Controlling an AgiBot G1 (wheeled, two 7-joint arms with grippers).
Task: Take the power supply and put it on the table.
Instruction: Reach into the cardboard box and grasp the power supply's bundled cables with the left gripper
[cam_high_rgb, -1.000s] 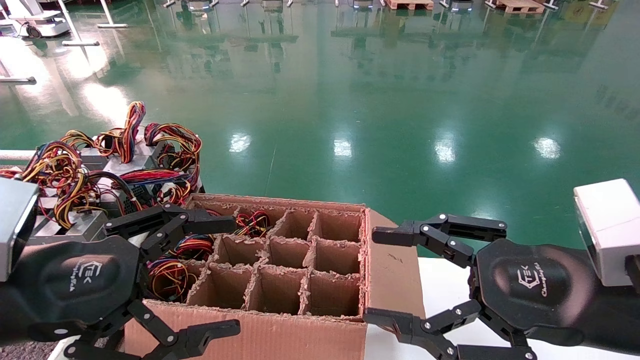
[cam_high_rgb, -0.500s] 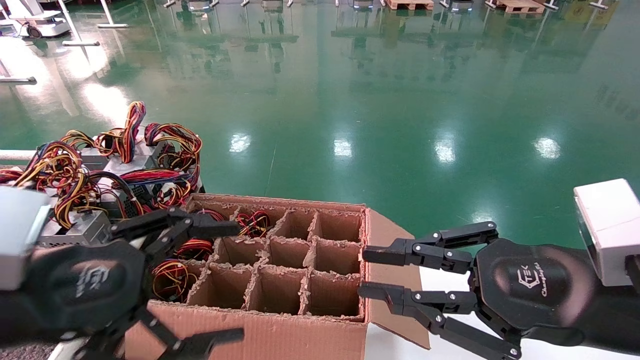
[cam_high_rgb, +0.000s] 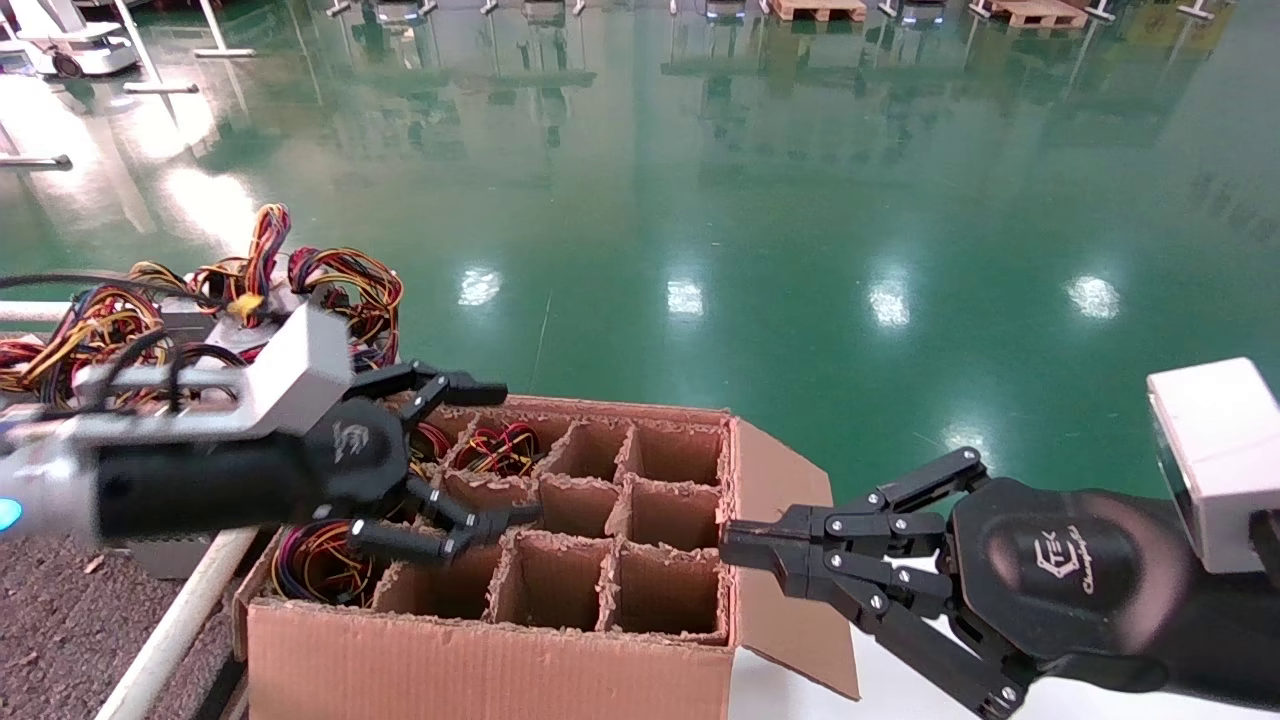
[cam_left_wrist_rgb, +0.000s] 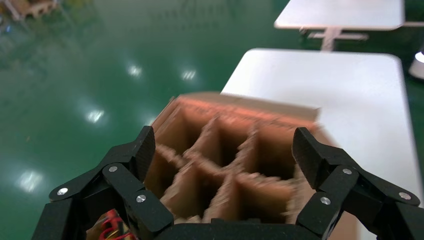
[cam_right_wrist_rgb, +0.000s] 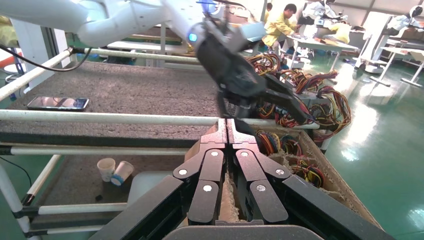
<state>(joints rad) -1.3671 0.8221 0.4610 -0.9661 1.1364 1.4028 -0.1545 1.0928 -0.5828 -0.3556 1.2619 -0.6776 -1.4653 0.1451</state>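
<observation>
The left tool (cam_high_rgb: 470, 460), fingers spread wide, is held over the left cells of a brown corrugated cardboard box (cam_high_rgb: 500, 650) split by a cardboard grid. Nothing is gripped by it. The right tool (cam_high_rgb: 735, 540) is closed on nothing at the box's right wall, at about 3 o'clock from the box's centre (the wrist view shows nothing between the closed fingers). Coiled red, yellow and black wire bundles (cam_high_rgb: 320, 555) are seen in the leftmost cells; the units beneath them are hidden. Several silver-grey metal power supplies (cam_high_rgb: 185, 320) with tangled wiring are heaped at 10 o'clock from the box. The dark grey, speckled worktop (cam_high_rgb: 50, 640), edged by a white round rail (cam_high_rgb: 175, 625), lies at 8 o'clock.
</observation>
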